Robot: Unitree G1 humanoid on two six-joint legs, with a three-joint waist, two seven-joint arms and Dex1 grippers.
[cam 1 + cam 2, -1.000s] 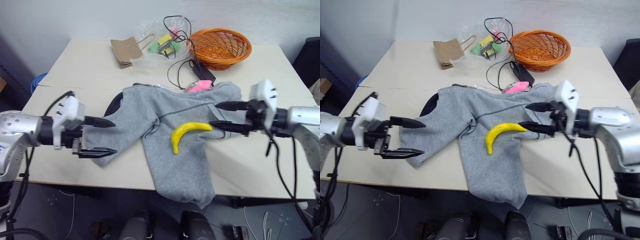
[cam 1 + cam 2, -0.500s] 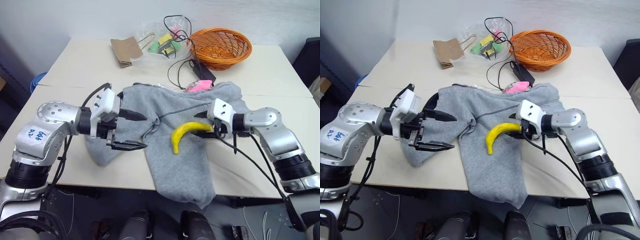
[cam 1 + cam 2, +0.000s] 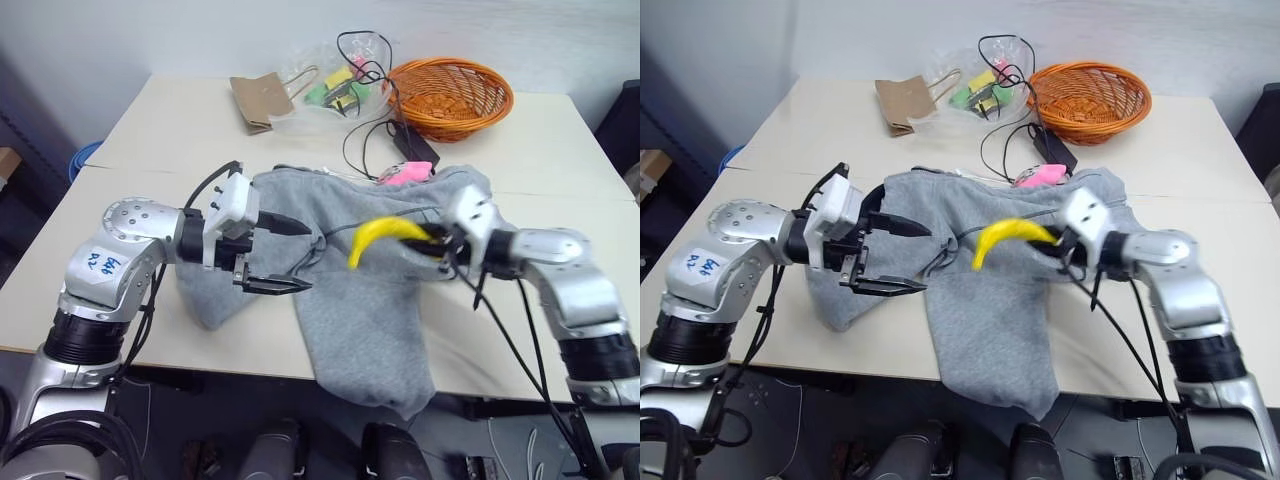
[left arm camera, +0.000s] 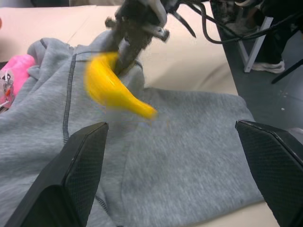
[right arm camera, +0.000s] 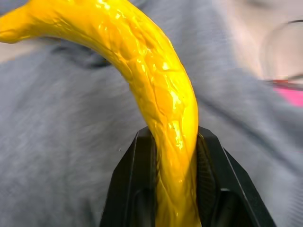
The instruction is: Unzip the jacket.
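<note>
The light grey jacket [image 3: 360, 300] lies crumpled on the table [image 3: 160, 130], its lower part hanging over the front edge. A yellow banana [image 3: 385, 235] is raised just above the jacket's middle, with my right gripper [image 3: 435, 240] shut on its stem end; the right wrist view shows the banana [image 5: 161, 80] squeezed between both black fingers. My left gripper [image 3: 305, 257] stands wide open over the jacket's left part, pointing toward the banana with nothing between its fingers. In the left wrist view the banana [image 4: 111, 90] is blurred above the grey fabric. The zipper is not visible.
An orange wicker basket [image 3: 450, 95] stands at the back right. Beside it lie a clear plastic bag of small items [image 3: 335, 85] and a brown paper bag [image 3: 258, 100]. Black cables with an adapter [image 3: 415, 150] and a pink object [image 3: 405, 173] lie at the jacket's far edge.
My right gripper reached in, shut on the banana and raised it off the jacket. My left gripper swung right, over the jacket's left part, still open.
</note>
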